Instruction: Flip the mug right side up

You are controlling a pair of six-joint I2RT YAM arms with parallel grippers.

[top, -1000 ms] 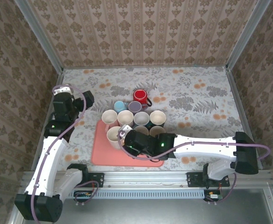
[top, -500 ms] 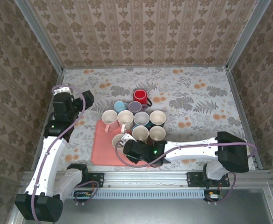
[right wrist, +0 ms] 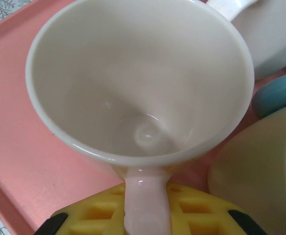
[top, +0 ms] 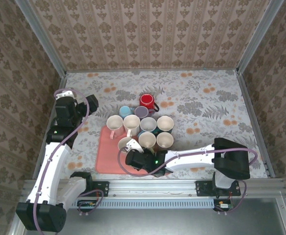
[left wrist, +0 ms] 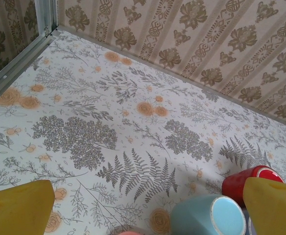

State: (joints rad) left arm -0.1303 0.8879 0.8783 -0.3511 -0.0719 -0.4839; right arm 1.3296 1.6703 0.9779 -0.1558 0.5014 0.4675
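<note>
The cream mug (right wrist: 138, 83) stands mouth-up on the pink tray (right wrist: 25, 156), its handle pinched narrow in my right pincer (right wrist: 145, 218). My left pincer (left wrist: 145, 208) gapes wide over the floral tablecloth (left wrist: 108, 122), with patterned wallpaper (top: 148, 34) at the back and on the left and right. The neighbouring mugs (right wrist: 260, 161) are cut off at the frame edge.

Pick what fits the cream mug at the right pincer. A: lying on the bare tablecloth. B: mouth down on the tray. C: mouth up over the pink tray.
C: the cream mug shows its open mouth and inner bottom over the pink tray, handle in the right pincer.
</note>
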